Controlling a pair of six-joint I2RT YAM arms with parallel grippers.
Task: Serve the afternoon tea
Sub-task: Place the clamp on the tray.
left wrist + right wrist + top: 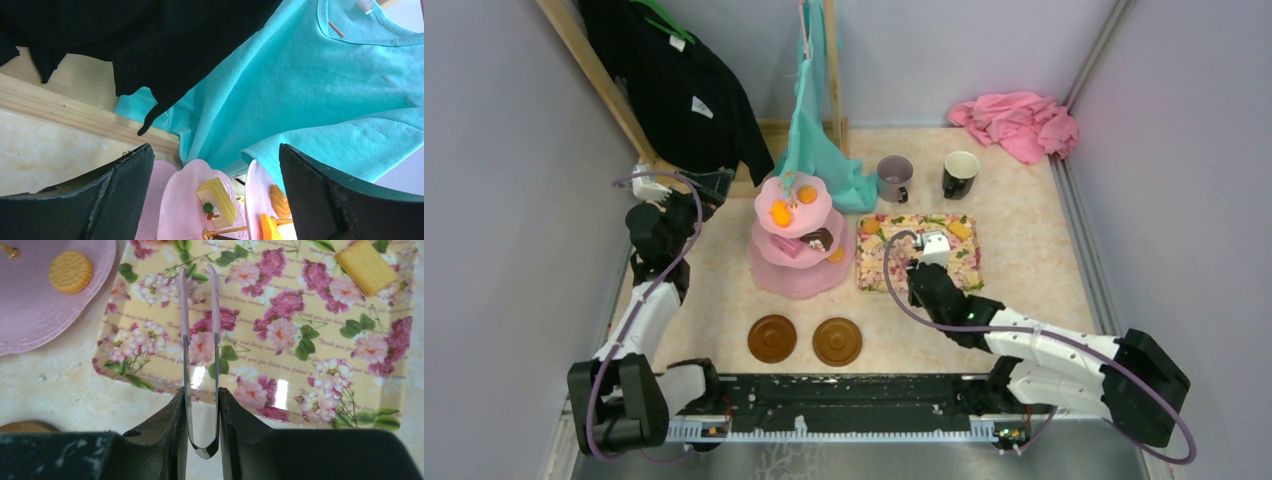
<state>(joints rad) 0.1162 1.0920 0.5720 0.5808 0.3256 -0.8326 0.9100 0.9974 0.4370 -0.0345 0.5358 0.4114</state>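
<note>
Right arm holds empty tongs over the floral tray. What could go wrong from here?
The right tool grips the tongs only near their bend; they may twist or slip.
The square biscuit lies flat on the tray; the tips might push it rather than pinch it.
The open left tool is close to the stand and teal fabric; it could snag.

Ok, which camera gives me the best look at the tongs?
The right wrist view: the tongs fill its middle, both pink tips apart over the floral tray, held in the right gripper. In the top view the gripper itself hides them. The left wrist view misses them entirely.
</note>
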